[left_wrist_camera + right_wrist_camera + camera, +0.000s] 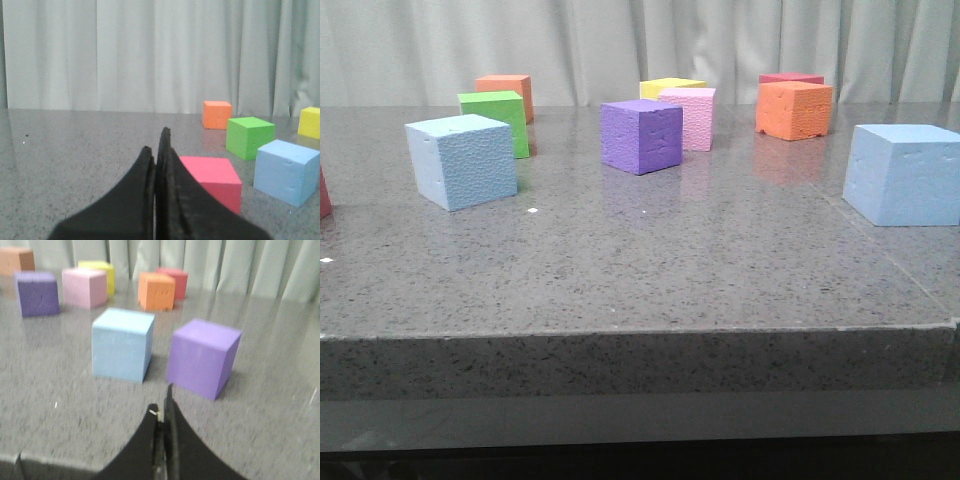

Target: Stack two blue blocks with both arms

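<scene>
One blue block stands on the left of the table and the other blue block at the right edge of the front view. Neither gripper shows in the front view. In the left wrist view my left gripper is shut and empty, low over the table, with the left blue block ahead and off to one side, well apart. In the right wrist view my right gripper is shut and empty, a short way back from the right blue block.
A pink-red cube sits just beyond the left fingers, with a green cube behind it. A light purple cube stands beside the right blue block. A dark purple cube, pink, yellow, orange and red cubes fill the back. The table's front edge is near.
</scene>
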Controlling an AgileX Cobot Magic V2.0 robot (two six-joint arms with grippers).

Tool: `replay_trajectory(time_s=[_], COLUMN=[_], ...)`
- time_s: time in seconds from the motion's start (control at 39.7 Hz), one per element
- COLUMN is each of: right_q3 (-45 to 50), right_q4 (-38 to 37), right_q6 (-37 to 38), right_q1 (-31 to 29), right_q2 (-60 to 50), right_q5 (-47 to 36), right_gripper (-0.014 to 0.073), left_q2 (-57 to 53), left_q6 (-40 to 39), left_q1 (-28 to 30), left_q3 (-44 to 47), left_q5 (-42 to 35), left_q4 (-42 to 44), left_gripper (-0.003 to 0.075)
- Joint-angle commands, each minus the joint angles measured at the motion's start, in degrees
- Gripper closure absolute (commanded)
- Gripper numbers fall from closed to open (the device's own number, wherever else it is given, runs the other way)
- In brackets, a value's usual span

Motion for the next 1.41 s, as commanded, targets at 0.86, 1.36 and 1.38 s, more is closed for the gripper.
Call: replay_trajectory(time_s=[0.86,1.36,1.38], right_q3=[-0.29,-3.46,-4.54], right_q4=[0.37,0.37,0.37], right_q6=[-0.20,-0.20,-0.20], right_q1=[0.01,0.01,0.01], right_q2=[-1.07,-1.07,-1.07], right_q5=[-11.60,-25.30,-24.25], right_gripper=[0.0660,0.0660,0.0660], left_q2=[-0.95,-0.95,-0.95], left_q6=[0.07,-0.96,-1.46], left_q1=[0.10,0.10,0.10], left_q3=[0.08,-1.02,-1.56], left_q5=[-9.16,-28.31,-27.55], left_q4=[-0.43,-0.48,-0.48], left_gripper=[0.0741,0.0741,0.0741])
